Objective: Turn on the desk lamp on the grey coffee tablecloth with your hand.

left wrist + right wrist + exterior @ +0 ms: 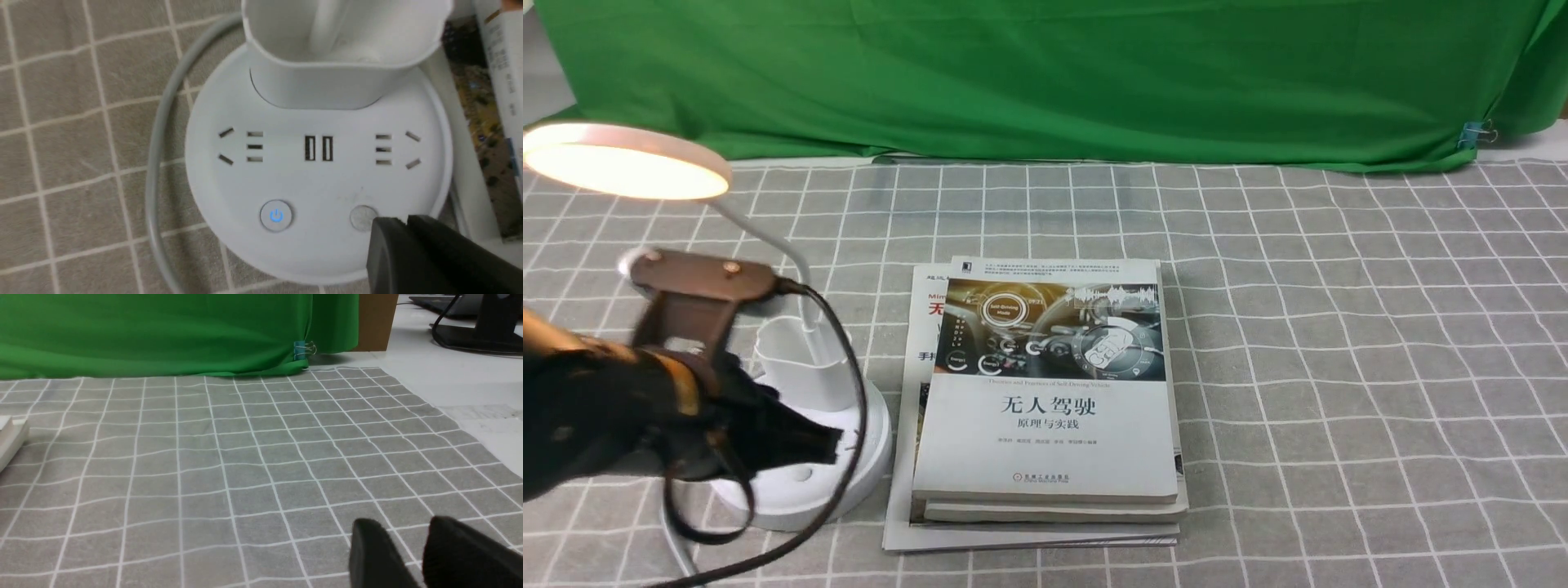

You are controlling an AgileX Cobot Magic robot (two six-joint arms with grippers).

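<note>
The white desk lamp (805, 384) stands at the left on the grey coffee tablecloth (1339, 367). Its disc head (625, 161) glows warm white. In the left wrist view its round base (318, 228) shows sockets, a button with a blue lit power sign (276, 215) and a plain grey button (361, 215). My left gripper, the hand (829, 445), is shut and empty, its tips (402, 222) beside the plain button, over the base's front. My right gripper (402, 531) is open and empty, low over bare cloth; it does not show in the front view.
A stack of books (1045, 408) lies right beside the lamp base. The lamp's grey cord (157, 163) curves round the base on the cloth. A green backdrop cloth (1045, 73) hangs along the back. The tablecloth's right edge meets a white desk (470, 388).
</note>
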